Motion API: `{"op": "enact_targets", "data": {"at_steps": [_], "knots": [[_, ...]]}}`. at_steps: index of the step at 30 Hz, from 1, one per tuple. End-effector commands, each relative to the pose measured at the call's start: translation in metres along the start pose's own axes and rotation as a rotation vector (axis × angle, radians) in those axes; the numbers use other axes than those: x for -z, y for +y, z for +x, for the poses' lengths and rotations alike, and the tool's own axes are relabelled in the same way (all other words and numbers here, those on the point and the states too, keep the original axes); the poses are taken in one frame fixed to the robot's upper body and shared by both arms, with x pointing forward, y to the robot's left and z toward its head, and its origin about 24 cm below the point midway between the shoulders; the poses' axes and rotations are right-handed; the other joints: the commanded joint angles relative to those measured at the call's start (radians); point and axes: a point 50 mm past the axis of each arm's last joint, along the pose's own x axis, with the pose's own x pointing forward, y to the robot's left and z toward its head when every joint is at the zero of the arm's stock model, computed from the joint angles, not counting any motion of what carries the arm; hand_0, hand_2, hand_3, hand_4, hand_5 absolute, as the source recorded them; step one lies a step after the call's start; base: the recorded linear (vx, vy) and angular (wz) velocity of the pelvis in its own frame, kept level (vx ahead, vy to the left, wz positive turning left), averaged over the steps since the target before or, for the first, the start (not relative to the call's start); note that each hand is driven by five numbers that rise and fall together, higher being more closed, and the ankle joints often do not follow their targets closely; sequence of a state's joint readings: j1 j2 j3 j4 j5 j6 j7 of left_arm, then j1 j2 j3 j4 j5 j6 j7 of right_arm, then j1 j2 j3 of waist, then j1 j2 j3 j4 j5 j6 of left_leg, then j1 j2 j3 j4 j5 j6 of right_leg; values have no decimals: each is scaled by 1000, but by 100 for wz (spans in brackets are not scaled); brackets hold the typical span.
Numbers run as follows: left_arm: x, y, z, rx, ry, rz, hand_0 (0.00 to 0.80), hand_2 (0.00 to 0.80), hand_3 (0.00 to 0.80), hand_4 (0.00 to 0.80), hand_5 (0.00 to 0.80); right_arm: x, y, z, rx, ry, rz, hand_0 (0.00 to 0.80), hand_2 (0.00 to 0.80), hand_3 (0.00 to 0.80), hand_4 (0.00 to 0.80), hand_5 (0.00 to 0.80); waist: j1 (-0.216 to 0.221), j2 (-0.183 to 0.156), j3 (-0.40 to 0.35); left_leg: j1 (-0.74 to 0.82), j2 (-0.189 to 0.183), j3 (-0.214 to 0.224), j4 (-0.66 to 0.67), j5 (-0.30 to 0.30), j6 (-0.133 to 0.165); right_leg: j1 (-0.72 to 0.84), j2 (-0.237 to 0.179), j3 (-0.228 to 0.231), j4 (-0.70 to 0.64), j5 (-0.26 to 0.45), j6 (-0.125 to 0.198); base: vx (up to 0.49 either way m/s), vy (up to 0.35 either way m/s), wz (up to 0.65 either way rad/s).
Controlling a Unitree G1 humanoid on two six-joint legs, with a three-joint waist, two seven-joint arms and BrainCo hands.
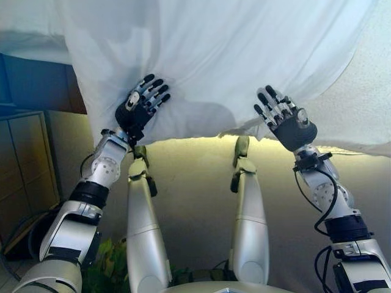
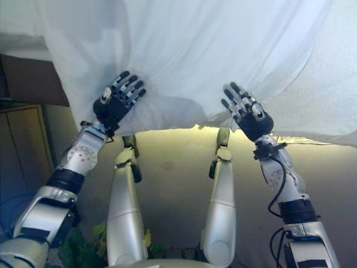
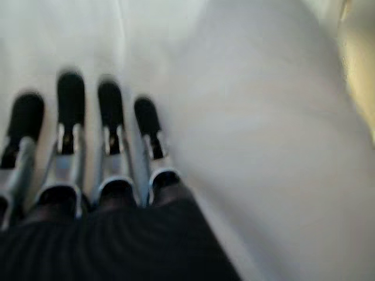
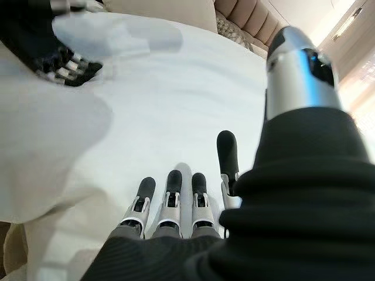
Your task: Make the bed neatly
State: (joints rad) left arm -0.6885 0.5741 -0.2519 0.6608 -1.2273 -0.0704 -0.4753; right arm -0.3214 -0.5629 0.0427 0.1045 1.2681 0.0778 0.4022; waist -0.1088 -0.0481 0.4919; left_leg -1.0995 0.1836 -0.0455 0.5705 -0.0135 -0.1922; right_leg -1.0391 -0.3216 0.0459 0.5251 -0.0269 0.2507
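A white sheet (image 1: 214, 55) lies spread over the bed (image 1: 360, 91), its near hem draping over the edge and hanging in soft folds between the two arms. The left robot hand (image 1: 142, 105) rests flat on the cloth near the hem on the left, fingers straight and spread, grasping nothing; its wrist view shows the dark tips pressed against plain white fabric. The right robot hand (image 1: 284, 118) hovers over the sheet near the hem on the right, well apart from the other, fingers likewise extended and released, with nothing held. In the right wrist view a cream pillow (image 4: 170, 12) and a padded headboard (image 4: 252, 20) show at the far end of the bed. The step in hand appears to be smoothing the sheet. Doing it well likely calls for both palms to stay flat and sweep outward together, pressing lightly so the wrinkles between them spread rather than bunch, keeping the hem level along the edge.
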Motion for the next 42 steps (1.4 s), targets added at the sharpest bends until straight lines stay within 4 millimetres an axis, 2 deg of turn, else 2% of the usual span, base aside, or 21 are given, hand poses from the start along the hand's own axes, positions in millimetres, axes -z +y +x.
{"op": "enact_targets", "data": {"at_steps": [1,11,14,17,21,25,30,34,42], "knots": [[-34,26,-12,-171,-59,153,0,0,0,0,0,-24,14,-3,-85,-56,-76,0,0,0,0,0,-11,-14,28,-48,-16,23,164,-75,50,-20,45,-40,-62,147,-110,5,14,-4],[-65,72,-44,-536,29,370,0,0,0,0,0,-31,12,-3,-91,-59,-107,0,0,0,0,0,-8,-7,28,-86,-5,23,188,-85,50,-60,34,-52,-42,133,-116,-5,34,-3],[-73,83,-55,-630,79,494,0,0,0,0,0,-30,13,-3,-96,-64,-106,0,0,0,0,0,-6,-5,28,-90,-2,23,186,-85,50,-65,29,-57,-43,132,-117,-9,8,-2],[-80,91,-66,-728,135,653,0,0,0,0,0,-32,14,-3,-93,-63,-113,0,0,0,0,0,-4,-3,28,-89,-1,25,184,-81,50,-63,27,-59,-46,133,-117,-1,10,0],[-96,94,-71,-836,71,681,0,0,0,0,0,-29,11,-6,-79,-60,-108,0,0,0,0,0,-2,-1,28,-94,3,28,187,-83,52,-70,23,-60,-36,126,-120,0,8,0],[-111,95,-73,-905,87,766,0,0,0,0,0,-26,15,-6,-87,-65,-99,0,0,0,0,0,5,-2,28,-98,5,25,187,-85,52,-73,13,-69,-35,126,-119,3,-19,0],[-110,104,-87,-1028,150,805,0,0,0,0,0,-21,17,-7,-82,-69,-84,0,0,0,0,0,9,-5,28,-96,10,27,179,-83,54,-69,8,-79,-42,126,-118,7,-33,-1],[-110,113,-99,-1130,166,750,0,0,0,0,0,-17,19,-6,-88,-61,-74,0,0,0,0,0,6,-12,28,-83,15,25,172,-83,53,-60,11,-83,-43,120,-117,0,-8,0],[-92,122,-112,-1199,197,686,0,0,0,0,0,-6,22,-10,-88,-66,-48,0,0,0,0,0,2,-19,28,3,35,34,120,-58,41,20,7,-95,-81,124,-108,-5,-59,0]]}}
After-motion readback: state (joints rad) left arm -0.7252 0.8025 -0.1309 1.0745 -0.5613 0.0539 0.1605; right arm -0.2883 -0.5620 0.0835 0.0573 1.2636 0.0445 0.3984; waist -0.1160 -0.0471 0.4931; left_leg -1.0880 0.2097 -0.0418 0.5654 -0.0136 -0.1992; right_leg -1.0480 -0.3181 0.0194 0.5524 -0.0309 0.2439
